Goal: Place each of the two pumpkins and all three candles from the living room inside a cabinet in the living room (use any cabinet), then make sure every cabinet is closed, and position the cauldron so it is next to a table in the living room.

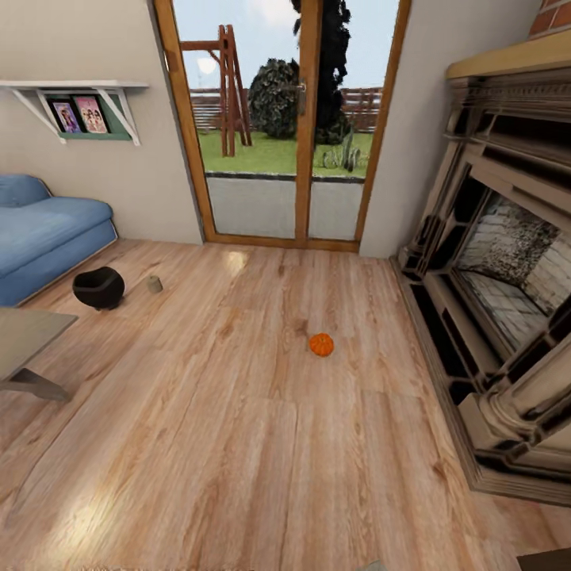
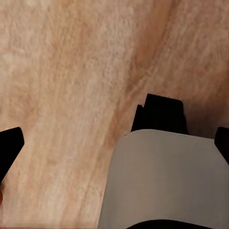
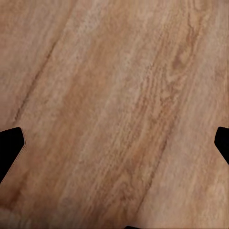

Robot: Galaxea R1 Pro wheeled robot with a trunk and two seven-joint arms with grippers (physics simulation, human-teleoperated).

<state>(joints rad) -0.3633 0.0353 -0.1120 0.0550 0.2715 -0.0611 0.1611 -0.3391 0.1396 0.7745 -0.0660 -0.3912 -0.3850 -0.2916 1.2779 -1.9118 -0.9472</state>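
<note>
One small orange pumpkin lies on the wood floor in the middle of the room in the head view. A black cauldron stands on the floor at the left, close to the sofa. Just right of it sits a stubby grey-brown candle. The corner of a low table juts in at the left edge, near the cauldron. The cabinet is out of view. My left gripper is open over bare floor, above a pale part of the robot's body. The right gripper is open too, with bare planks between its fingers.
A blue sofa fills the left side under a wall shelf with pictures. An ornate grey fireplace runs along the right. A glazed wooden door stands at the back. Open floor stretches between me and the pumpkin.
</note>
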